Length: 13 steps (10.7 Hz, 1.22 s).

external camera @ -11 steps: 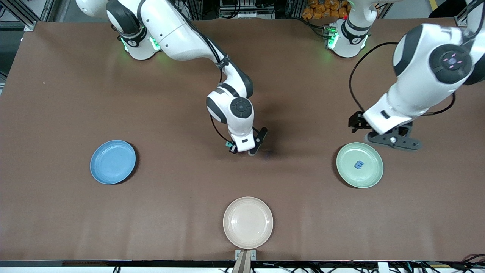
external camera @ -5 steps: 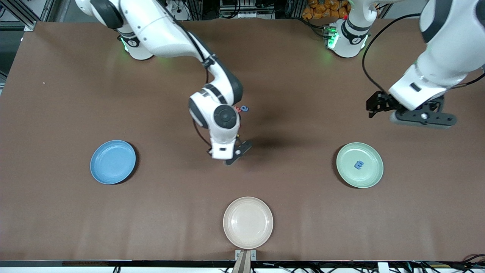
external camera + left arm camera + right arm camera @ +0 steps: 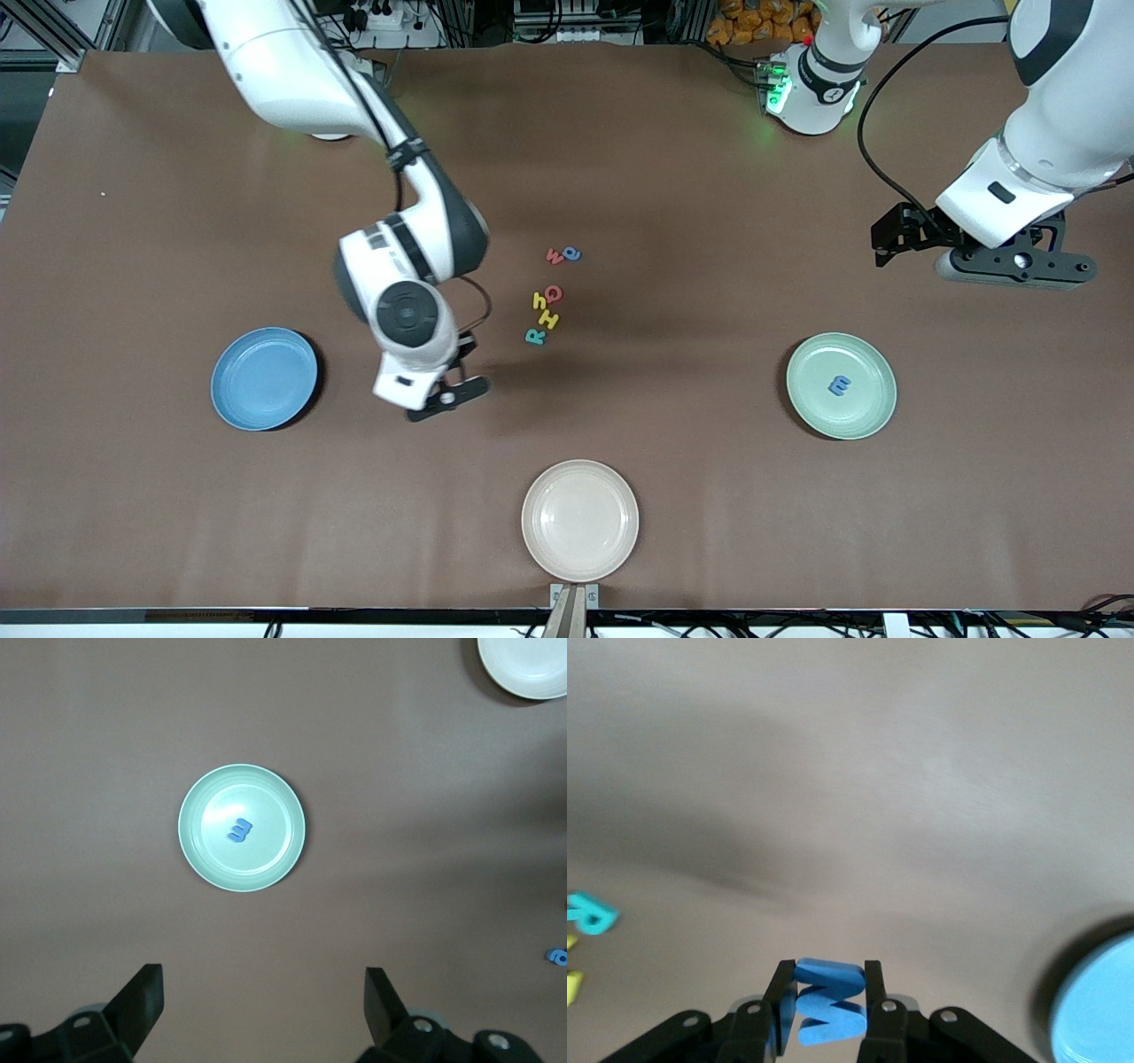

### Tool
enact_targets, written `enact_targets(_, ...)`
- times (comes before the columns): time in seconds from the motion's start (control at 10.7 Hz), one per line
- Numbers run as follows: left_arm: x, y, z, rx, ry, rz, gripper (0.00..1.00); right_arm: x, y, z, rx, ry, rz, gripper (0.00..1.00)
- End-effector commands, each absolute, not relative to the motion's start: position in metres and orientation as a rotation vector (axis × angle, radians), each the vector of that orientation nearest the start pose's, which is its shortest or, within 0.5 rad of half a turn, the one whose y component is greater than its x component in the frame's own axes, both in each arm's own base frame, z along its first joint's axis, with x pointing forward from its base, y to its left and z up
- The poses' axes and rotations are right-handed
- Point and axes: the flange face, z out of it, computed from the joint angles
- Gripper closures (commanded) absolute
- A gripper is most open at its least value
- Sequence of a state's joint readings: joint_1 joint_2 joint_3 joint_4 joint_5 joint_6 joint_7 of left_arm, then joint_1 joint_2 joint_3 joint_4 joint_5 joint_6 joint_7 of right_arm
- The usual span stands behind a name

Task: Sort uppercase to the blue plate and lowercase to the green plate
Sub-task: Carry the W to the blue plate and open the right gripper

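**Blue M riding in the right gripper**

The blue plate (image 3: 264, 378) is sitting empty, the green plate (image 3: 841, 385) carrying a blue m (image 3: 839, 385). The left gripper (image 3: 1013, 263) is hovering spread wide near the green plate. The right gripper (image 3: 823, 1008) is pinching the blue M (image 3: 827, 1001) over bare table beside the blue plate.

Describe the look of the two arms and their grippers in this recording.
Both arms are glossy white with black joint sections and round black end caps; their bases glow green. A thin black cable runs along each forearm. The right gripper and left gripper are black, with flat black fingers held by small silver screws, and a black camera block sits at each wrist.
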State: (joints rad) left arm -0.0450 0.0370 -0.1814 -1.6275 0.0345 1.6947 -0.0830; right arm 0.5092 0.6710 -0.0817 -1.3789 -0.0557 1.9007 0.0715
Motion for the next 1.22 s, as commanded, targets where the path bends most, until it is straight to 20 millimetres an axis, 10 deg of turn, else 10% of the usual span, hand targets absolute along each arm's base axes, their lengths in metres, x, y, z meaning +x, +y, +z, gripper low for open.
enact_targets(0.0,0.554,-0.125,0.598,-3.130,0.246,-0.040,0.00,0.629,0.227,0.308,-3.219,-0.633,0.143,1.00)
enact_targets(0.65,0.548,-0.132,0.603,-3.128,0.270,-0.032,0.00,0.625,0.037,0.285,-3.145,-0.753,0.159,1.00)
enact_targets(1.03,0.530,-0.227,0.578,-3.133,0.524,0.019,0.00,0.624,-0.015,0.269,-3.130,-0.704,0.206,1.00)
enact_targets(1.12,0.522,-0.258,0.564,-3.127,0.603,0.029,0.00,0.624,-0.022,0.264,-3.127,-0.672,0.213,0.59)
